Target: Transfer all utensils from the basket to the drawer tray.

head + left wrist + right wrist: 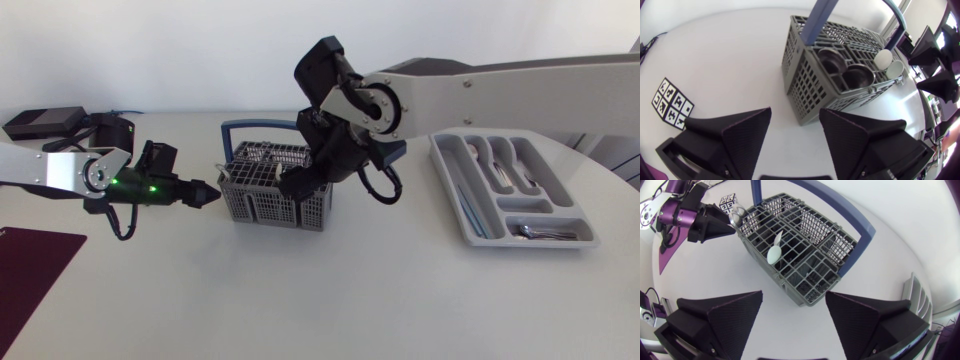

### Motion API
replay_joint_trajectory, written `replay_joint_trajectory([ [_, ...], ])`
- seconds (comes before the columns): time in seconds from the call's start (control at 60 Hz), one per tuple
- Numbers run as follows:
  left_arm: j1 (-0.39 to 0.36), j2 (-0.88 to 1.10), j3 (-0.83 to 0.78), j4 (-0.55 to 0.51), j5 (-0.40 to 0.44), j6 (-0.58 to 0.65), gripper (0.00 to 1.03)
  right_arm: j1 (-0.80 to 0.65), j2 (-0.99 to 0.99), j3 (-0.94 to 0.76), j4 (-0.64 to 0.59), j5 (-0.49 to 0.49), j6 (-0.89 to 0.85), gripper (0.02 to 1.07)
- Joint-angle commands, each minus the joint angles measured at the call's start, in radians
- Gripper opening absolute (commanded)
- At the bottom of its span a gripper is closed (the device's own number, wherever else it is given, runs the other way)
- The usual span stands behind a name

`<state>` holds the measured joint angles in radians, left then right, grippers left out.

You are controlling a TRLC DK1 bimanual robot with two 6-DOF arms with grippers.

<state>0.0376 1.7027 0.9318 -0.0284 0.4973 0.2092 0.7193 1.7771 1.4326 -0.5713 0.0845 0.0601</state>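
While basket [275, 192] sits mid-desk [350, 290], right pincer [794, 294] hangs over it, spread wide, empty. Left pincer [795, 110] just beside basket's left wall, spread too, empty. White spoon [774, 255] inside basket. Drawer tray [452, 195] near desk's right edge.

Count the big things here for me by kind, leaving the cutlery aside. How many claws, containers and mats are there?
Matte black wedge-fingered grippers: 2 (left gripper, right gripper)
Grey plastic mesh basket with a blue handle: 1
Grey plastic compartmented drawer tray: 1
Dark maroon flat mat: 1
Total: 5
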Motion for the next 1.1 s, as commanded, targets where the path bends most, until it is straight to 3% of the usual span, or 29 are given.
replay_joint_trajectory([
  [0.0, -0.022, 0.026, 0.024, 0.025, 0.015, -0.004, 0.68, 0.005, 0.022, 0.005, 0.007, 0.015, 0.021, 0.93],
  [0.25, -0.042, 0.008, 0.002, 0.035, 0.015, -0.001, 0.68, 0.006, 0.028, 0.003, 0.022, 0.04, 0.02, 0.93],
  [0.533, 0.048, -0.138, -0.05, 0.031, 0.021, 0.024, 0.68, 0.034, 0.094, 0.054, 0.03, 0.106, 0.03, 0.93],
  [0.717, 0.07, -0.212, -0.087, 0.033, 0.037, 0.053, 0.68, 0.049, 0.148, 0.129, 0.004, 0.152, 0.056, 0.92],
  [0.767, 0.071, -0.219, -0.099, 0.042, 0.041, 0.053, 0.68, 0.049, 0.16, 0.15, -0.002, 0.158, 0.067, 0.87],
  [0.9, 0.071, -0.225, -0.117, 0.053, 0.06, 0.053, 0.68, 0.051, 0.189, 0.19, -0.018, 0.172, 0.081, 0.86],
  [1.083, 0.061, -0.242, -0.134, 0.064, 0.061, 0.052, 0.68, 0.051, 0.234, 0.233, -0.033, 0.19, 0.096, 0.63],
])
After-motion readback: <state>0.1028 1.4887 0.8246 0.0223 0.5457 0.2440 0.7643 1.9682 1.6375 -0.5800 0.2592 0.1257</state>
